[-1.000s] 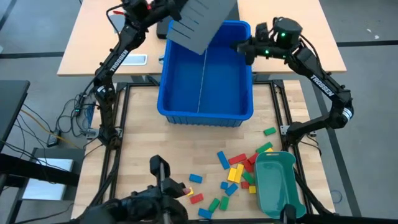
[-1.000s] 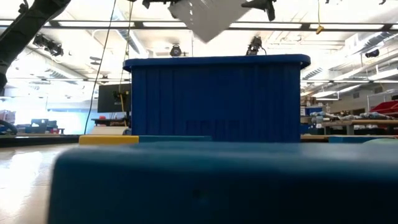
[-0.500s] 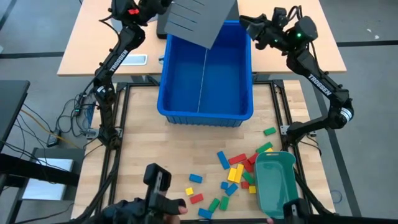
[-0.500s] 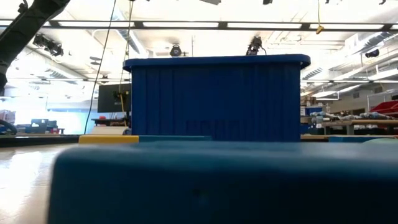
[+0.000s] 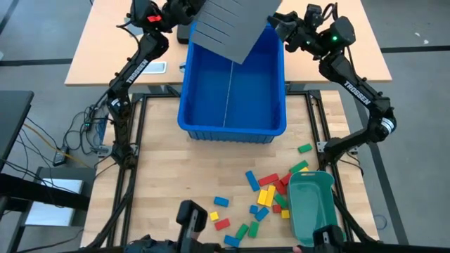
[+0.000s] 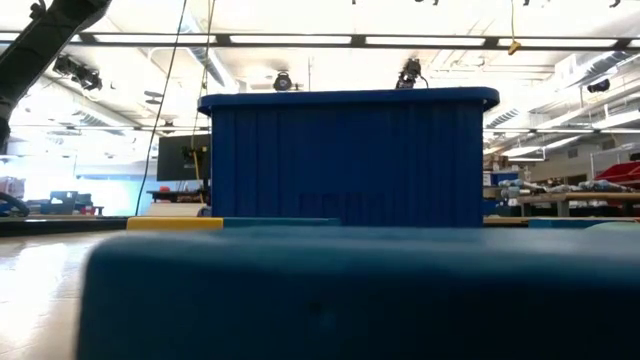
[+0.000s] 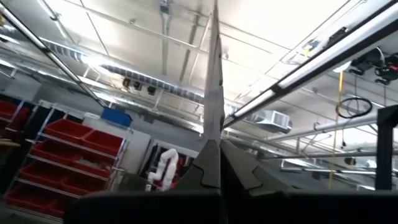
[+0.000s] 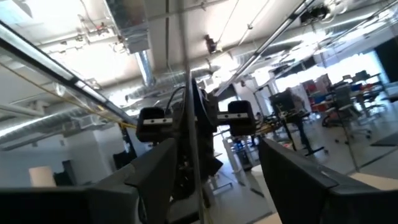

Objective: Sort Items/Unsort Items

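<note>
The right gripper (image 5: 279, 25) now has its two fingers spread apart on either side of the edge of the flat grey slotted divider sheet (image 5: 230, 27), without pressing on it; a second ago it was lower, beside the right wall of the large blue plastic bin (image 5: 232, 128), and its fingers have widened since then. The left gripper (image 5: 184, 11) remains fully closed on the opposite edge of the sheet, so the left arm alone carries it. In its wrist view the sheet stands edge-on between the dark fingers (image 7: 245, 174). The sheet has also risen: it has left the low view, where its corner showed above the bin before.

This probably means the divider is coming out of the bin, which prepares the unsorting. The small red, yellow, green and blue toy blocks (image 5: 266, 197) lie far from both grippers, scattered on the wooden table (image 5: 162, 169) beside the teal-green oblong plastic tray (image 5: 311, 211), and none has moved.
</note>
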`<action>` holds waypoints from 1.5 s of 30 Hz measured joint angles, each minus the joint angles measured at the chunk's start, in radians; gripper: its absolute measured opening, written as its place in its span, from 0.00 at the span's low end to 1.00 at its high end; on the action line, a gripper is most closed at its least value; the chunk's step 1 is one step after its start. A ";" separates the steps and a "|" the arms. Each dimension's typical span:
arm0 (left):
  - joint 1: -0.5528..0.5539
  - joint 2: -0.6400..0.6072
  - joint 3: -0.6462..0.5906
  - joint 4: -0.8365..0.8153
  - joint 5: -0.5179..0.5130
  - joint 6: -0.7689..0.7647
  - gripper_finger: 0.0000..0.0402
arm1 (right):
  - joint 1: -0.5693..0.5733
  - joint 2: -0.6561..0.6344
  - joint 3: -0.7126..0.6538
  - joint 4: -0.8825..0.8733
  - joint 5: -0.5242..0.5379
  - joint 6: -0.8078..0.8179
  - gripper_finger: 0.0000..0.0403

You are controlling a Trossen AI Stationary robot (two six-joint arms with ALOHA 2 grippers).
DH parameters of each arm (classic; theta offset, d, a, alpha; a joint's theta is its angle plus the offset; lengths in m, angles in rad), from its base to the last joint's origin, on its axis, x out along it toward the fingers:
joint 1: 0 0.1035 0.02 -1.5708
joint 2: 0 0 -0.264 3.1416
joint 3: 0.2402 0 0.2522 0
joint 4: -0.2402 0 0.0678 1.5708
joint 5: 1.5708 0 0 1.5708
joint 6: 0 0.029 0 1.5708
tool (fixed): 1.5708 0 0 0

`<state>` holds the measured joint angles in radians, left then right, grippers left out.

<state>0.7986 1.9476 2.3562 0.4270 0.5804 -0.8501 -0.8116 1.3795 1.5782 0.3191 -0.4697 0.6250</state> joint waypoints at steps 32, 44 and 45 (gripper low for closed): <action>0.013 0.000 0.000 -0.083 0.036 0.034 0.08 | 0.052 0.124 0.150 -0.007 -0.017 -0.104 0.01; 0.090 0.000 0.000 -0.227 0.050 0.116 0.19 | 0.004 0.114 0.276 -0.299 -0.021 -0.240 0.00; 0.099 0.000 0.000 -0.230 0.050 0.129 0.19 | 0.003 0.114 0.309 -0.350 -0.017 -0.271 0.00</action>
<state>0.8974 1.9480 2.3562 0.1969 0.6300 -0.7211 -0.8086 1.4938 1.8869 -0.0306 -0.4870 0.3537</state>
